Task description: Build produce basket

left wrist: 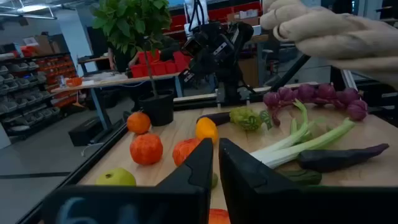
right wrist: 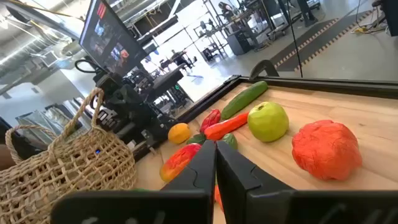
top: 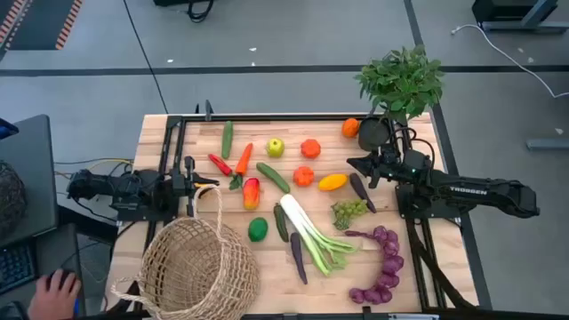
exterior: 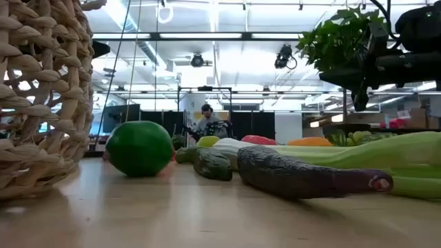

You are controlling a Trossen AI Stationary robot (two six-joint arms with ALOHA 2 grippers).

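Note:
The tan wicker basket [top: 200, 267] stands upright at the table's near left, and its thin loop handle [top: 218, 200] arches up toward my left gripper [top: 209, 184]. That gripper is shut and level, pointing toward the table's right; the handle [left wrist: 323, 31] shows blurred above and beside its fingers. The produce lies spread over the table's middle: leek [top: 311, 233], purple onions [top: 382, 267], green apple [top: 276, 147], tomatoes [top: 310, 148], carrot [top: 244, 158], cucumber [top: 227, 139]. My right gripper [top: 351, 163] hovers shut at the far right, pointing left above the table, with apple [right wrist: 268, 121] and tomato [right wrist: 326, 149] ahead.
A leafy plant in a black pot [top: 402, 82] stands at the far right corner, close behind my right arm. A green round fruit [exterior: 139, 148] and a dark aubergine [exterior: 310, 180] lie near the front edge. A person's hand [top: 53, 293] rests left of the table.

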